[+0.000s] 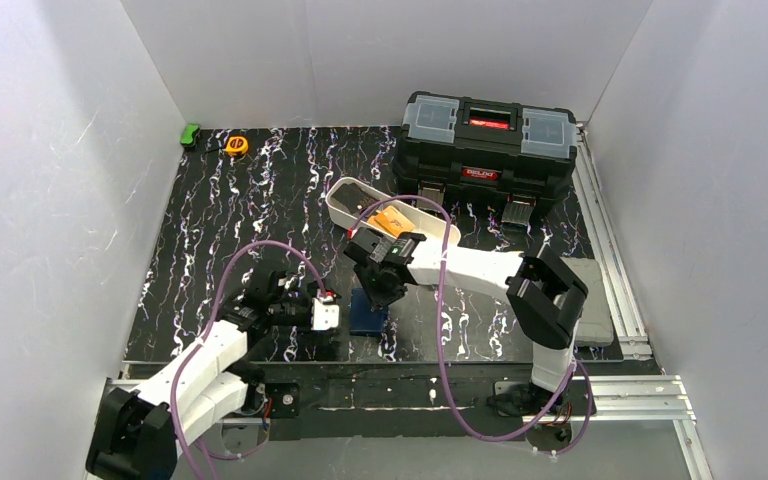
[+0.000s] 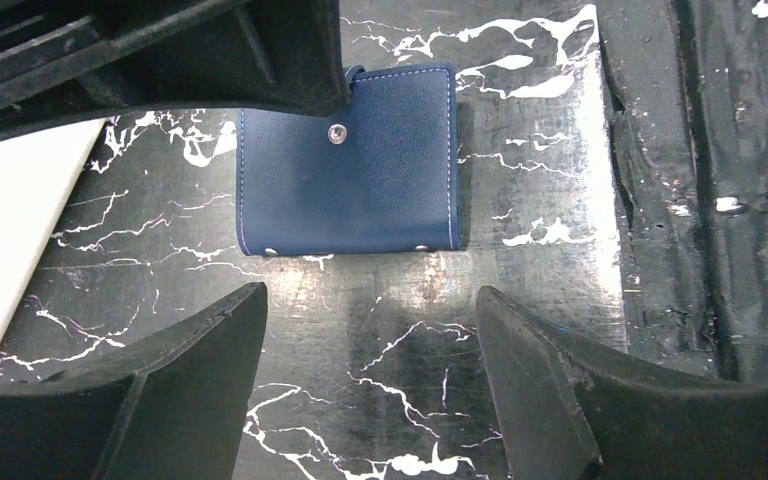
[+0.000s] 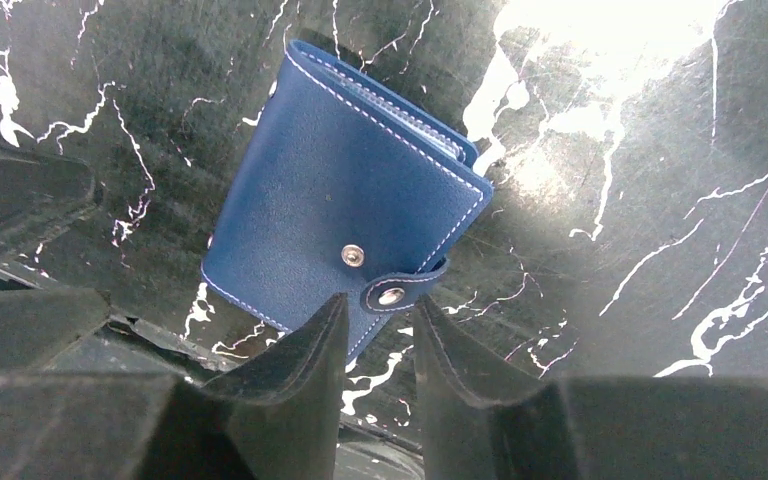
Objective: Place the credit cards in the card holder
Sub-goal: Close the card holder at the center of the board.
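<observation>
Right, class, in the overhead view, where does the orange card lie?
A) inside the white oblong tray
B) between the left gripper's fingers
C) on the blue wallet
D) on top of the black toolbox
A: the orange card lies inside the white tray, in front of the black toolbox; the blue wallet lies folded on the table with no card on it.

Navy-blue folded leather-look card holder (image 2: 360,170): fine-grained, matt, white stitching, shiny metal snaps. Black white-veined worktop (image 2: 410,380): glossy, reflective. Black plastic toolbox (image 1: 487,150), far edge: semi-gloss, clear lid panels.
</observation>
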Controlling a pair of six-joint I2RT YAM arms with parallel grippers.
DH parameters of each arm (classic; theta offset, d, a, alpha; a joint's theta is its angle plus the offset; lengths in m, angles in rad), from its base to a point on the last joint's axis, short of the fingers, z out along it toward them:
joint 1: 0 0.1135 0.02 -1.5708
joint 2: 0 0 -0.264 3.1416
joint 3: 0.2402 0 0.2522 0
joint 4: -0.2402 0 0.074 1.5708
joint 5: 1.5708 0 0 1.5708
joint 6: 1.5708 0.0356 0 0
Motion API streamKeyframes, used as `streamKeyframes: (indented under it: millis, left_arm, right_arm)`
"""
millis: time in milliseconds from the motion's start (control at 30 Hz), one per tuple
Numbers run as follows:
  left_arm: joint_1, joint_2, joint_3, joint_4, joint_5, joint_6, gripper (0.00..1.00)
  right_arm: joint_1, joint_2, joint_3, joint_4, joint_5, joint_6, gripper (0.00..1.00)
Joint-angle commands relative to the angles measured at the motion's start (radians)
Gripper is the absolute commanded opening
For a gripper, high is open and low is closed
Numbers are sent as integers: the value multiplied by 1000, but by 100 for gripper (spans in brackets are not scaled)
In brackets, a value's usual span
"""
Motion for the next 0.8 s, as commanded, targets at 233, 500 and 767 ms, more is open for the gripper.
streamKeyframes:
  millis: [233,500,767]
  left_arm:
    - [-24,50,-10,64,9,43,63]
    - [-63,97,-21,97,-21,79,62]
    - [-111,167,-11,129,-75,152,57]
  right_arm:
    - [-23,-20,-26,65,-34,6,27]
    - [-35,-56,-56,76,-26,14,22]
    - [-39,-96,-70,76,14,18,27]
